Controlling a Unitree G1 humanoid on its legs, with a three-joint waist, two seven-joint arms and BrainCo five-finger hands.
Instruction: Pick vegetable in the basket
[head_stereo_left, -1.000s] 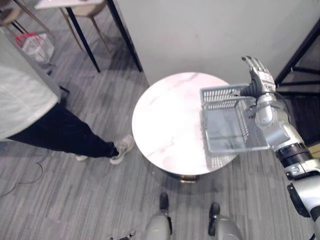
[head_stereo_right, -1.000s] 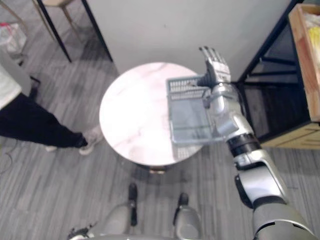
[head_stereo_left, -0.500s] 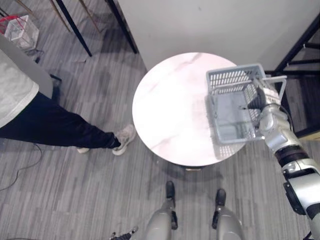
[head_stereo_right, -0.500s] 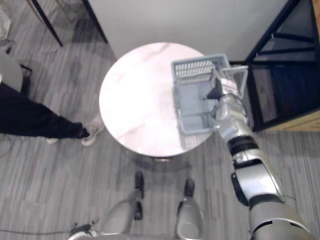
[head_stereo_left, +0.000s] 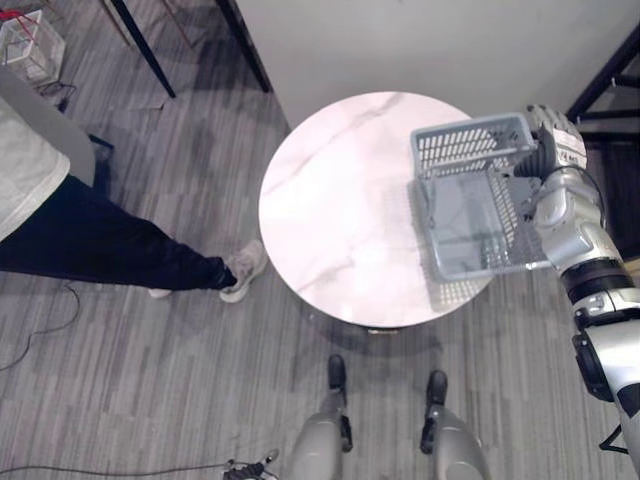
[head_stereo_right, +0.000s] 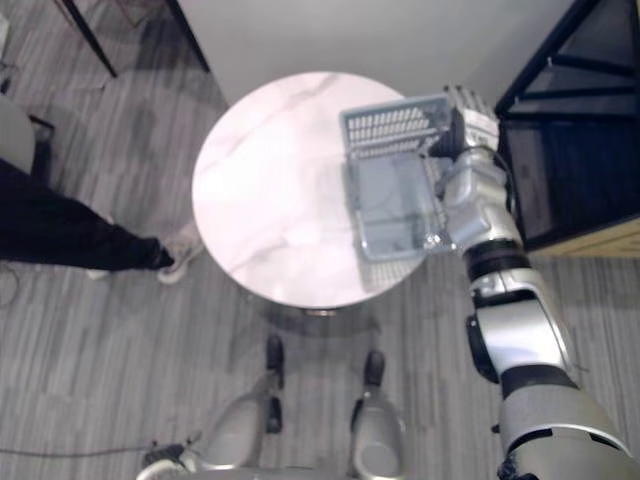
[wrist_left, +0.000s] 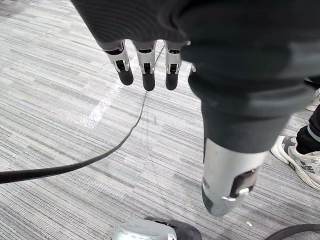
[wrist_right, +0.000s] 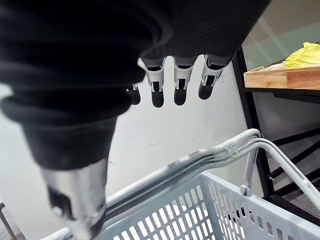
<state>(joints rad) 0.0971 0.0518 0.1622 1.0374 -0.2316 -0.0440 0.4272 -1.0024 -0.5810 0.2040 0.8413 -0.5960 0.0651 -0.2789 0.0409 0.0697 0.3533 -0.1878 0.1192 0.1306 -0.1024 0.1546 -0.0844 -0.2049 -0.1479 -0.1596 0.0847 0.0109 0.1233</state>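
**Right hand open at the basket's far corner, vegetable on the shelf tray**

The grey basket (head_stereo_left: 470, 146) sits on the right side of the round marble desk (head_stereo_left: 330, 210), its outer side reaching past the desk's edge. The right hand (head_stereo_left: 553, 135) is at the basket's far right corner. In its wrist view the fingers (wrist_right: 181, 90) are straight and apart from the thumb, closed on nothing, and the basket's folded wire handles (wrist_right: 200, 160) run just past them. Whether the hand touches the basket I cannot tell.

The vegetable (wrist_right: 303, 54), a yellow-green leafy thing, lies on a wooden tray (wrist_right: 280, 77) on the black shelf (wrist_right: 250, 110) beyond the basket, well apart from it.

The left hand (wrist_left: 145, 70) hangs over the grey plank floor (wrist_left: 75, 140), fingers straight and empty.

A person (head_stereo_left: 100, 255) in dark trousers stands left of the desk, one sneaker (head_stereo_left: 243, 270) pointing toward it.
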